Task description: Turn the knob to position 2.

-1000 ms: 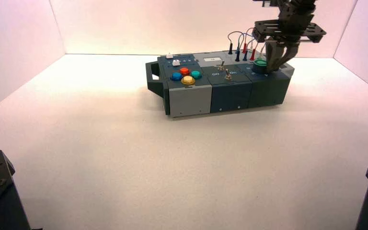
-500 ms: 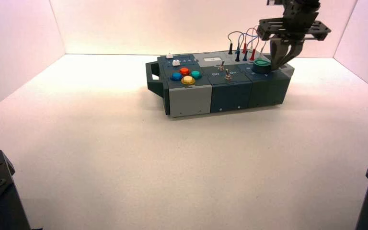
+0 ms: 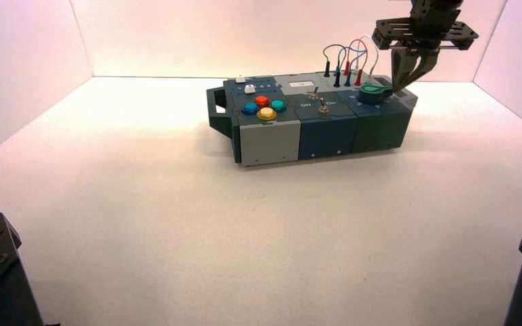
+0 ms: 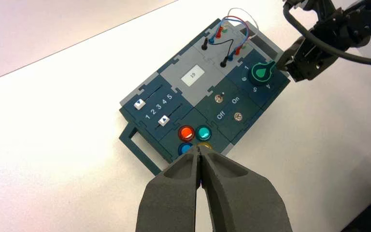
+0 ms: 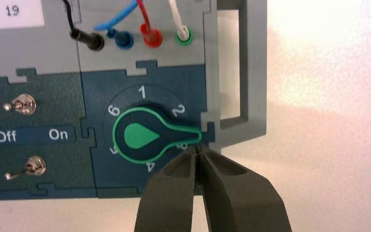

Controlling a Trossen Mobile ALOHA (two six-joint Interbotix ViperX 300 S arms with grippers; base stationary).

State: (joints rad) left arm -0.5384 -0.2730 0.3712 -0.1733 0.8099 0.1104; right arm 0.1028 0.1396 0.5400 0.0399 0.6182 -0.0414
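The knob [image 5: 136, 135], a green round dial with a long pointer, sits at the right end of the box [image 3: 270, 143], on the side nearer the robot. Its pointer lies between the 2 and the 3, closer to the 3, which is partly covered.

The right gripper [image 5: 197, 147] is closed, its two fingers together. It is at the right end of the box, with its tips right at the end of the pointer; whether they touch it, I cannot tell.

The left gripper [image 4: 199, 148] is closed too and holds nothing. It waits on the robot's left, well apart from the knob.

Beside the knob are two metal toggle switches, the far one [image 5: 23, 104] with its lever tipped to the On side and the near one [image 5: 35, 166] with its lever tipped to the Off side. Behind the knob, black, blue, red and white wires [image 3: 349, 51] loop up from their plugs. A white label [image 4: 192, 75] reading 19 is on the grey part of the box.

At the left end are a red button [image 4: 186, 133], a teal-green button [image 4: 203, 133], a blue button [image 3: 250, 109] and a yellow button [image 3: 266, 114], with two white slider caps [image 3: 249, 89] behind them. The box stands on a pale desk [image 3: 258, 231].
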